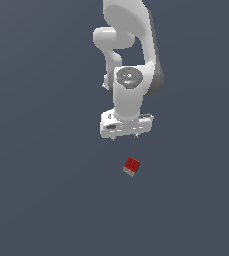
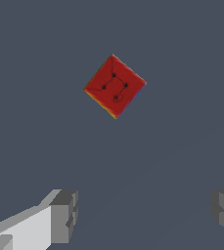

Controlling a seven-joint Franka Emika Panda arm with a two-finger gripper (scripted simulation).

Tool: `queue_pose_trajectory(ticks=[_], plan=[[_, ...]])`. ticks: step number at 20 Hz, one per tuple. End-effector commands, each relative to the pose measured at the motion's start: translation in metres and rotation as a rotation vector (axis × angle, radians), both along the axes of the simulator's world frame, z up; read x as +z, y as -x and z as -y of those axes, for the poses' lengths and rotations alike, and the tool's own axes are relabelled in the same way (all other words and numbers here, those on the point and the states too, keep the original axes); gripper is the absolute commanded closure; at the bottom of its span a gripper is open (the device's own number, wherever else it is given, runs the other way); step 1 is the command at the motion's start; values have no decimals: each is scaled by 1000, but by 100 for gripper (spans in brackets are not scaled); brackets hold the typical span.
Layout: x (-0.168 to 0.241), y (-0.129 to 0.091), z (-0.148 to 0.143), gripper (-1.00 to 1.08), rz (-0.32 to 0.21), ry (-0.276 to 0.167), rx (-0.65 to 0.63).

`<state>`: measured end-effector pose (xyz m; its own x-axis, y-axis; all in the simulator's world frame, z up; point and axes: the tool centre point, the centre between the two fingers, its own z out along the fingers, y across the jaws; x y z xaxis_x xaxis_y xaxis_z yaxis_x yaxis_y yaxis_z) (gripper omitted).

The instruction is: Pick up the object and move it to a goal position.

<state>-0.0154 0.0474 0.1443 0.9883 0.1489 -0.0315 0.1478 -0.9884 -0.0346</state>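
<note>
The object is a small cube [image 1: 131, 166] with a red top face and a grey-white side, lying on the dark grey floor. In the wrist view the cube [image 2: 115, 86] shows its red face with black dots and lines, turned like a diamond. My white gripper [image 1: 125, 136] hangs above the floor, up and slightly to the exterior view's left of the cube, apart from it. In the wrist view my gripper [image 2: 145, 215] is open and empty, with one grey fingertip [image 2: 64, 215] at each side, and the cube lies beyond the gap.
The white arm [image 1: 128, 55] rises behind the gripper to the top of the exterior view. The plain dark grey floor [image 1: 46, 190] fills the rest.
</note>
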Motion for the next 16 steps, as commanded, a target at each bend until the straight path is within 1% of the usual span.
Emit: queue_pose_trajectory(ticks=[1,7,16], plan=[[-2,-4,-1,-92,2,1,36],[-10,-18,-7,-92,9,5,166],[-29,-48,-18,-92,23,10,441]])
